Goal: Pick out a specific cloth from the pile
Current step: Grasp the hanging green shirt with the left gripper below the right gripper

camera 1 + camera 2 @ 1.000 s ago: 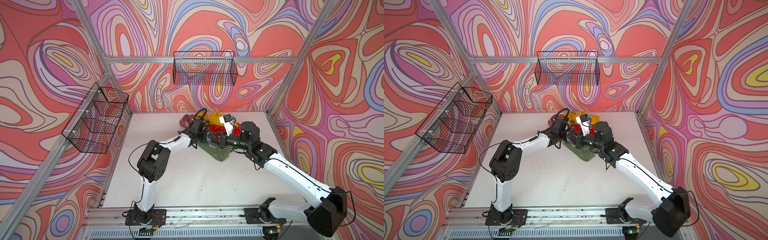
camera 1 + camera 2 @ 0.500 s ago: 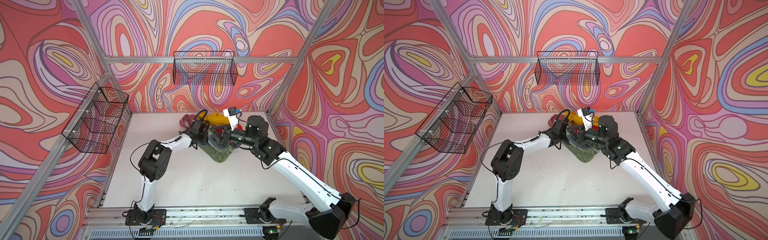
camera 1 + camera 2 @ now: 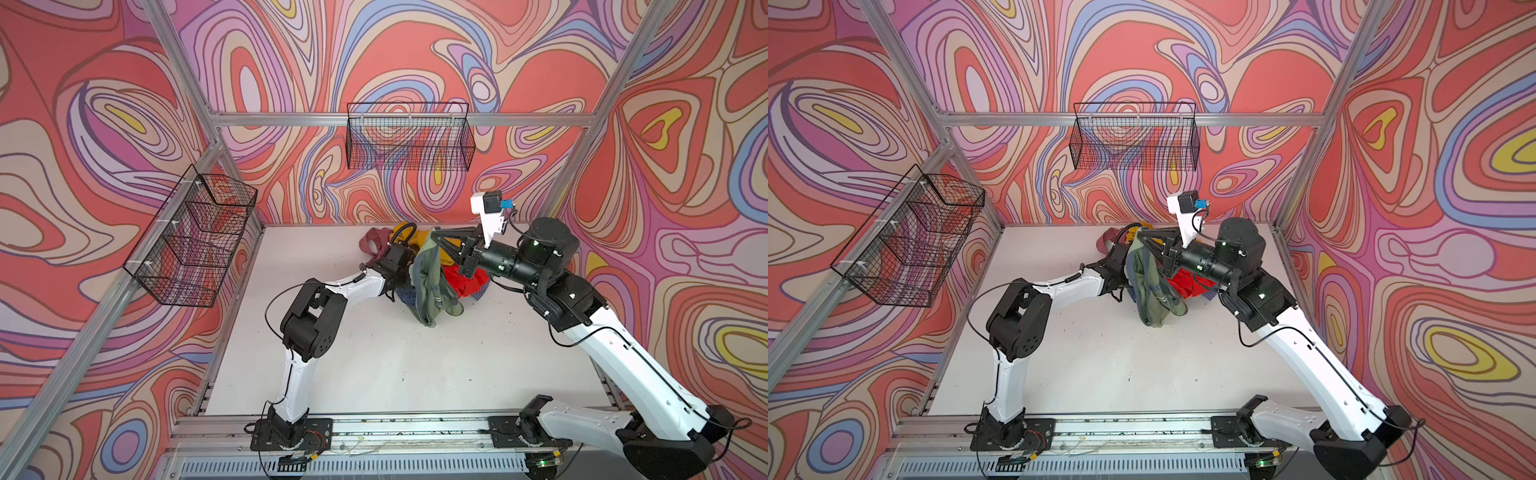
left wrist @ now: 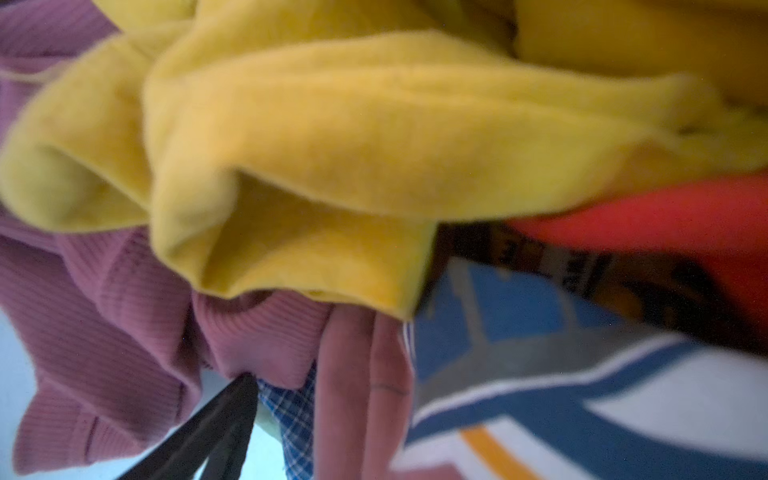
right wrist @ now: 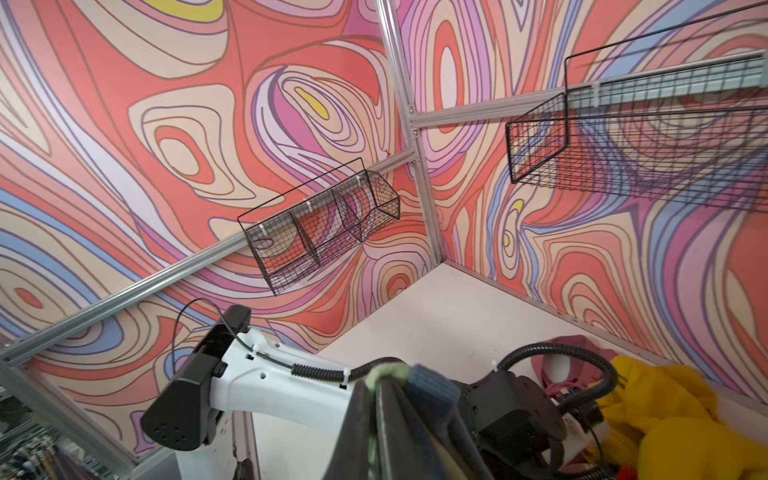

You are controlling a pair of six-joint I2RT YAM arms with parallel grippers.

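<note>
The olive-green cloth (image 3: pixel 428 286) with grey-blue trim hangs from my right gripper (image 3: pixel 434 237), which is shut on its top edge above the pile; its lower end still rests on the table. In the right wrist view the gripper (image 5: pixel 379 380) pinches green fabric and a blue-grey band (image 5: pixel 428 388). The pile (image 3: pixel 465 282) shows red, mustard yellow (image 3: pixel 419 243), dusty pink (image 3: pixel 373 246) and blue check. My left wrist (image 3: pixel 395 258) is pushed into the pile's left side. Only one dark finger (image 4: pixel 224 419) shows, beside pink and checked fabric, and the jaws stand wide.
A black wire basket (image 3: pixel 195 241) with compartments hangs on the left wall. Another wire basket (image 3: pixel 409 137) hangs on the back wall. The white table (image 3: pixel 374 365) stretches toward the front rail. Aluminium frame posts stand at the back corners.
My right gripper has risen and pulled back to the right, lifting the olive-green cloth up out of the pile so it now hangs long. The left arm has stayed put.
</note>
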